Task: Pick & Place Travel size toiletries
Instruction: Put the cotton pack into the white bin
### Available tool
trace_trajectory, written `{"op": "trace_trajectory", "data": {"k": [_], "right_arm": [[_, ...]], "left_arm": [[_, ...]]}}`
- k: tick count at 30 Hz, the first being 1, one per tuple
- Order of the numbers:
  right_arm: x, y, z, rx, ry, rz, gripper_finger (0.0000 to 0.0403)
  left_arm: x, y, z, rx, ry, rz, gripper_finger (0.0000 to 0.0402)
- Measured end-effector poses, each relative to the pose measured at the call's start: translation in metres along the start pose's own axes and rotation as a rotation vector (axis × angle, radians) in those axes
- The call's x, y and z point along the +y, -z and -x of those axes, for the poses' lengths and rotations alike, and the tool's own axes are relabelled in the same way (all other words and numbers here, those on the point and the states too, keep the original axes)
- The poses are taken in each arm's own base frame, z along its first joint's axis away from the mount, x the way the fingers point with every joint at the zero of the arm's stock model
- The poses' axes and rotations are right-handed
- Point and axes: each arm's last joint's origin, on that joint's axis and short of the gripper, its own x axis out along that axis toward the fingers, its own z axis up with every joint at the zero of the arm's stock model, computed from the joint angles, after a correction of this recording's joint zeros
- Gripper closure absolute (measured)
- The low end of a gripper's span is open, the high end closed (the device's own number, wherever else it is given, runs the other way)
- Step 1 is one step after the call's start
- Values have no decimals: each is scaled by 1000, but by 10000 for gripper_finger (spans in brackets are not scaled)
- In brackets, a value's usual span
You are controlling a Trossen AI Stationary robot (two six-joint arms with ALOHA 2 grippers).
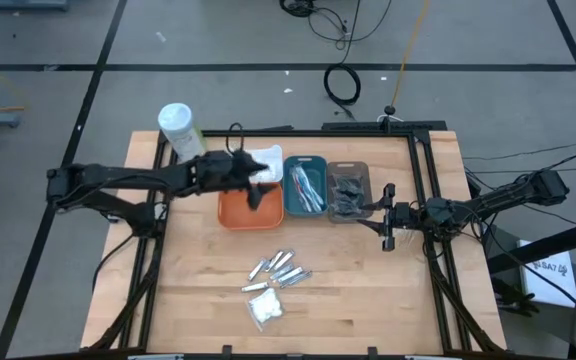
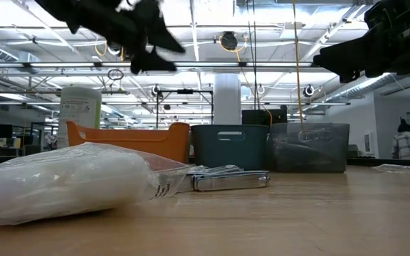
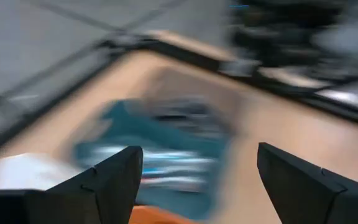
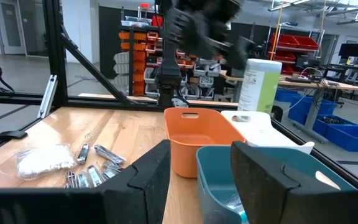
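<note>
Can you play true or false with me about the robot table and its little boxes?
1. The left gripper is open above the orange tray. True.
2. The tubes lie inside the teal tray. False: they lie on the table.
3. The white bottle stands upright. True.
4. The right gripper holds a toothbrush. False: nothing is between its fingers.
5. The grey tray is beside the teal tray. True.
</note>
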Motion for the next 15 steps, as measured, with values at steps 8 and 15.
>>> {"op": "trace_trajectory", "data": {"k": [8,15], "right_arm": [[0,0,0,0,0,0,248],[0,0,0,0,0,0,248]], "left_arm": [[-105,10,30,95,340,-139,107],[-193,39,39,368,229,-343,108]]}}
